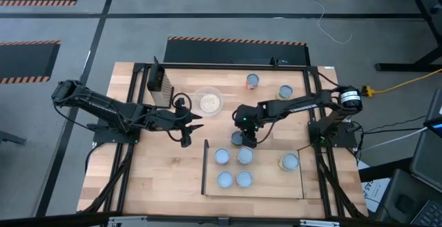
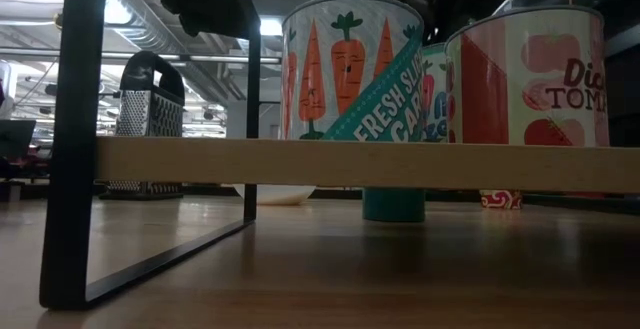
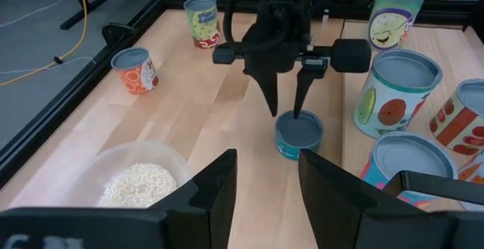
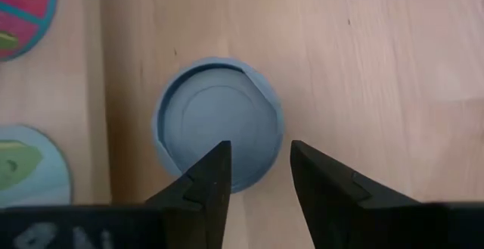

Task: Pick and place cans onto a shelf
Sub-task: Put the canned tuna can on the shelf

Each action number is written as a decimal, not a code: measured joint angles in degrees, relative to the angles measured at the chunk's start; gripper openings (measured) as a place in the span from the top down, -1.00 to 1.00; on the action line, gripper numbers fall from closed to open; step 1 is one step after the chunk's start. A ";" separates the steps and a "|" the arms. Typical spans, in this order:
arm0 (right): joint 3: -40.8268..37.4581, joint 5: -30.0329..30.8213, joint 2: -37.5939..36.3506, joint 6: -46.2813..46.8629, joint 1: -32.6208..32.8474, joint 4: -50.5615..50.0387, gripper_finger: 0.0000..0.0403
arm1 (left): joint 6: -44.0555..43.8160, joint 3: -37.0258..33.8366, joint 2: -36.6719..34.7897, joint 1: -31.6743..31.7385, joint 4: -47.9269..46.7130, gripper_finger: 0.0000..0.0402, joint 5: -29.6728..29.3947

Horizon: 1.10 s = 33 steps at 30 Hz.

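Observation:
A short teal can (image 3: 298, 137) with a recessed grey top (image 4: 215, 124) stands on the table just beyond the shelf's far edge. My right gripper (image 3: 286, 114) hangs open right over it, pointing down. One finger is over the can's top and the other is outside its rim. The shelf (image 1: 269, 185), a light-wood panel, carries several upright cans, among them a carrot-labelled can (image 2: 350, 69). Two more cans (image 1: 253, 81) (image 1: 285, 92) stand at the table's far side. My left gripper (image 3: 265, 196) waits open at the table's middle left, holding nothing. My right gripper comes at the teal can from above, and the can's rim (image 4: 278, 128) lies in the gap between the fingers. I cannot tell whether a fingertip (image 3: 297, 115) touches the rim or the top. The can stands upright on the table.
A clear bowl of noodles (image 1: 209, 103) and a metal grater (image 1: 160, 85) stand at the far left of the table. The table's black frame (image 1: 207, 67) runs around the edge. Bare wood lies between the bowl and the shelf.

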 joint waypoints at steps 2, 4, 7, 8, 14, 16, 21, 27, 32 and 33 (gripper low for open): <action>0.00 0.11 0.41 -0.01 0.00 0.02 0.29 | -0.01 0.00 0.00 0.00 0.00 0.33 0.00; 0.00 0.13 0.78 -0.01 0.00 -0.04 0.29 | -0.01 0.01 0.00 0.00 0.00 0.33 0.00; 0.00 0.13 1.37 -0.01 0.00 0.36 0.29 | -0.03 0.00 0.00 -0.01 0.00 0.33 0.00; 0.00 0.13 1.59 -0.01 0.00 0.36 0.30 | -0.03 0.00 0.00 0.00 0.01 0.33 0.00; 0.07 -0.09 2.53 0.01 0.02 0.51 0.50 | -0.05 0.01 0.00 0.00 0.02 0.33 0.00; 0.07 -0.05 2.57 0.01 -0.01 0.68 0.64 | -0.08 0.00 0.00 -0.02 0.02 0.33 0.00; 0.08 0.26 2.35 -0.18 -0.01 0.53 0.94 | -0.10 0.02 0.00 0.00 0.02 0.33 0.00; 0.04 0.39 1.82 0.15 -1.41 0.02 0.97 | -0.21 0.00 0.00 0.00 0.02 0.33 0.01; 0.69 3.81 -0.85 0.06 -3.69 -2.69 0.97 | -0.21 0.02 0.00 -0.02 0.02 0.33 0.00; 1.33 5.44 -1.51 -0.03 -4.14 -4.03 0.97 | -0.20 0.01 0.01 0.00 0.02 0.33 0.00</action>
